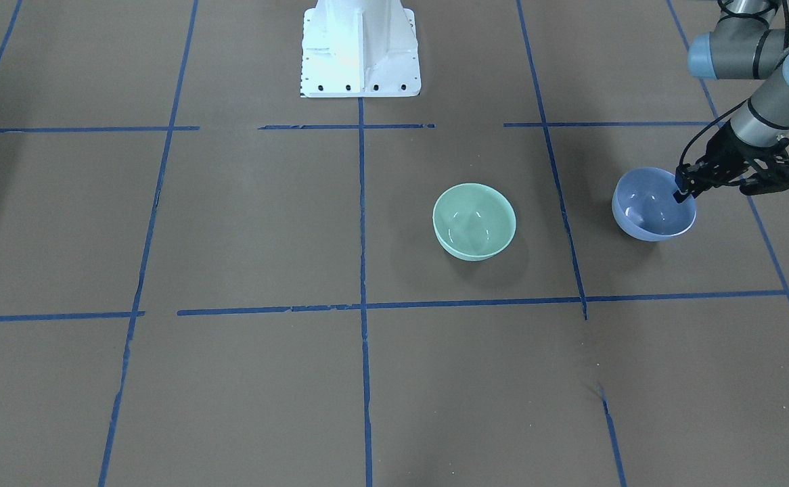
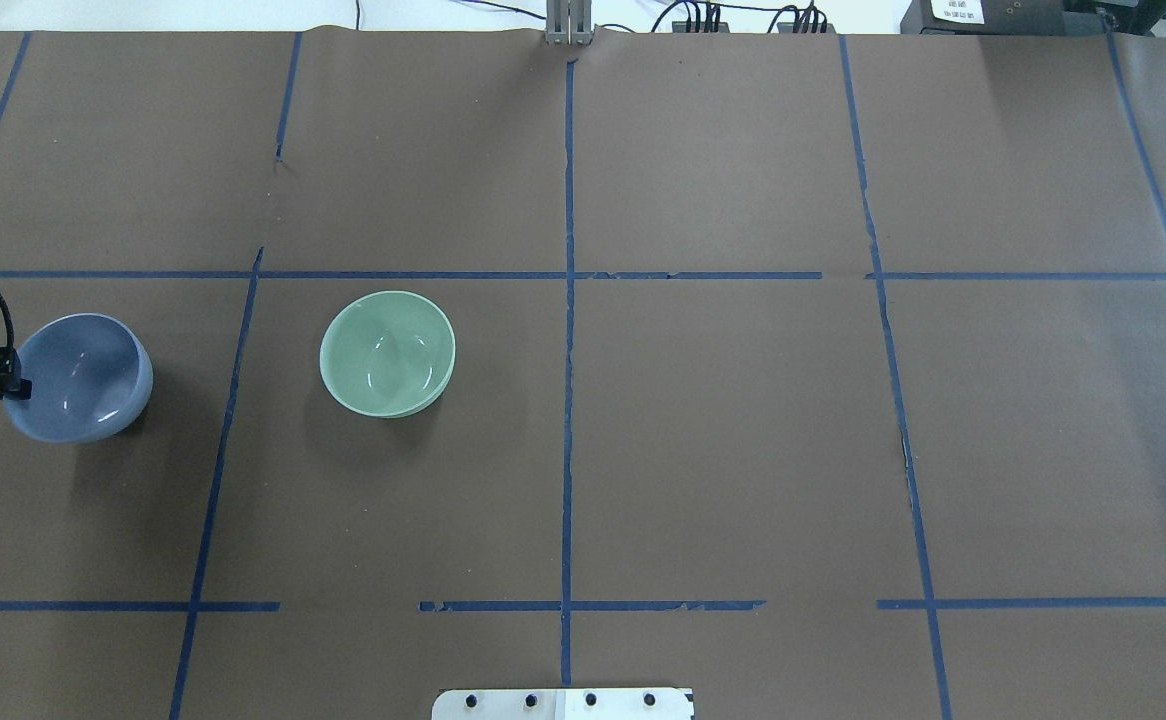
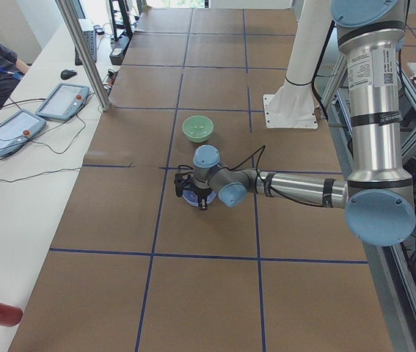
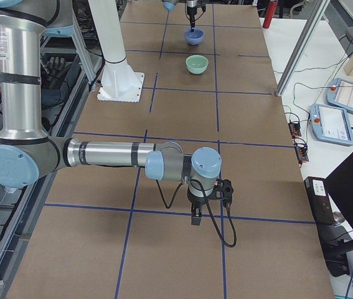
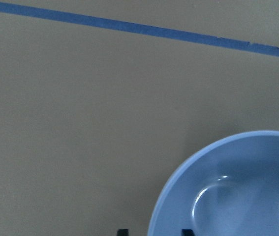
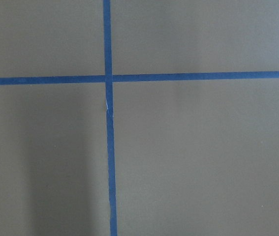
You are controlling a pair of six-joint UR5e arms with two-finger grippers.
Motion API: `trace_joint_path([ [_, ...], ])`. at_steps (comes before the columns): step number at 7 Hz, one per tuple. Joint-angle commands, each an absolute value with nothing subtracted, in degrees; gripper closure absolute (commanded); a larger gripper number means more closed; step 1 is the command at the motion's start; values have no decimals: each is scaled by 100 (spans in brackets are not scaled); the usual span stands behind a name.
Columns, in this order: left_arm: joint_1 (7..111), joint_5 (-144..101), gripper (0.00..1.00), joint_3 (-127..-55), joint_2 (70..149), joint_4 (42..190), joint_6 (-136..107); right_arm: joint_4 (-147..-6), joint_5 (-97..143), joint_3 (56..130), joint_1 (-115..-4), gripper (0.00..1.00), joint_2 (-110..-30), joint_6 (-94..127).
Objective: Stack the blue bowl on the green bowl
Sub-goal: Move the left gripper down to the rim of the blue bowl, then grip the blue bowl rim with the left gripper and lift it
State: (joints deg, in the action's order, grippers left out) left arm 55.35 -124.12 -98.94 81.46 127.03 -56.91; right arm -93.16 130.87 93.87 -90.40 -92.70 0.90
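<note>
The blue bowl (image 1: 651,211) stands at the table's left side, also seen in the overhead view (image 2: 78,378) and the left wrist view (image 5: 237,191). My left gripper (image 1: 683,195) is on the bowl's rim, one finger inside and one outside, closing on it. Its fingertips (image 5: 123,231) just show astride the rim. The green bowl (image 1: 474,221) stands upright and empty a short way towards the table's middle (image 2: 387,353). My right gripper (image 4: 196,218) points down over bare table far from both bowls. It is open.
The robot's white base (image 1: 361,49) stands at the table's robot-side edge. Blue tape lines (image 2: 568,300) mark a grid on the brown table cover. Operator pendants (image 3: 61,101) lie on the side bench beyond the table.
</note>
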Motion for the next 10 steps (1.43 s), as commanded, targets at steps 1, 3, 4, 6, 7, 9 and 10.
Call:
trace_joint_path([
  [1,5572,-12445,100,-9975,8130,12691,-5704,-9316,13087,9387,-9035,0,-9272,88],
  [3,5616,-12454,100,-10464,8147,12282,-5695,-9316,13087,9387,-9035,0,-9272,88],
  [4,5634,-12454,100,-11112,8191,11304,-5695,-9316,13087,9387,-9044,0,-9272,88],
  [6,5660,-12445,100,-12012,8794,9693,-6113,-9316,13087,9387,-9035,0,-9272,97],
  [7,5625,-12445,100,-11980,9468,9277,-6700,-9316,13087,9387,-9035,0,-9264,88],
  [9,4996,-12445,100,-11884,10375,9010,-7791,-9316,13087,9387,-9035,0,-9272,88],
  [10,4722,-12419,100,-11648,10737,9009,-8205,-9316,13087,9387,-9035,0,-9272,88],
])
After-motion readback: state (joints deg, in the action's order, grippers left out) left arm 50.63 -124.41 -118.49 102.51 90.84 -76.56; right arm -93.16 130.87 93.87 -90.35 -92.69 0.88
